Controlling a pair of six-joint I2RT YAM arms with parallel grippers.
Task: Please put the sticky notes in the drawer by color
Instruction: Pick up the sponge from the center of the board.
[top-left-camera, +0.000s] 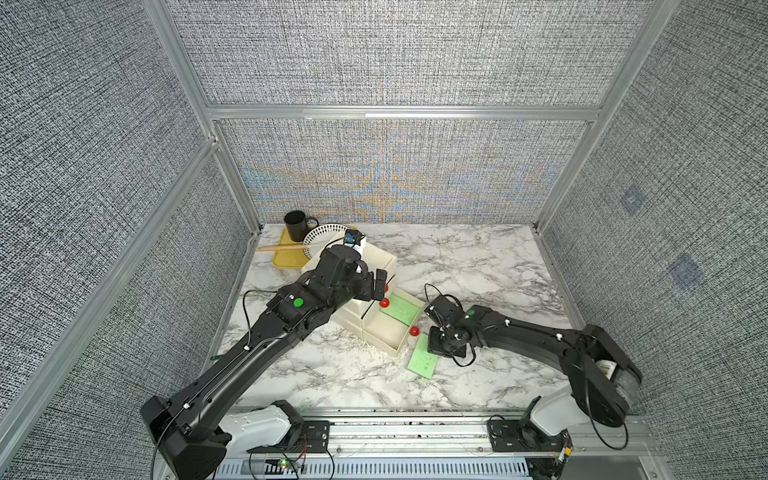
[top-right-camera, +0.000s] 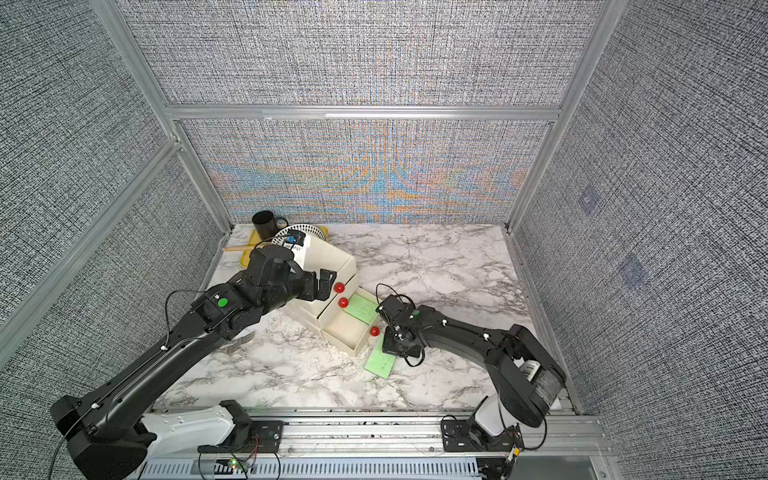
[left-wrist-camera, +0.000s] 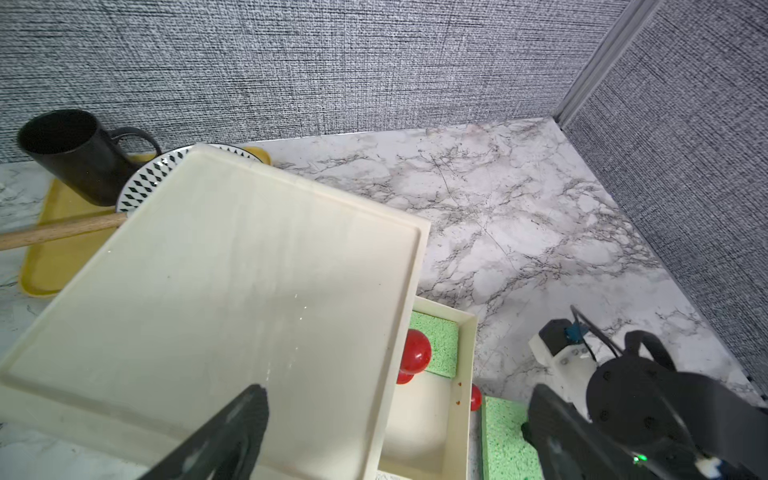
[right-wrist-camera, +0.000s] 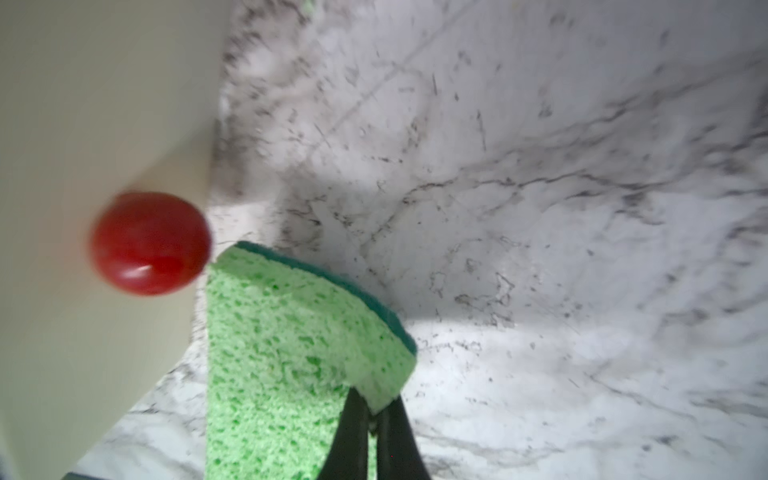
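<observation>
Grey woven fabric walls in aluminium framing enclose a white marble-patterned tabletop — evenly lit.

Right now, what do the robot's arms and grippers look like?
The left arm and right arm are matte black and boxy on white bases, each with a green dot, thin black cables and white clips. Their fingers are black.

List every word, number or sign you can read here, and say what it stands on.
No text here can be read.
The white sticker on the right arm has dark marks, too small to read.
The cabinet and the green pad show no print.
</observation>
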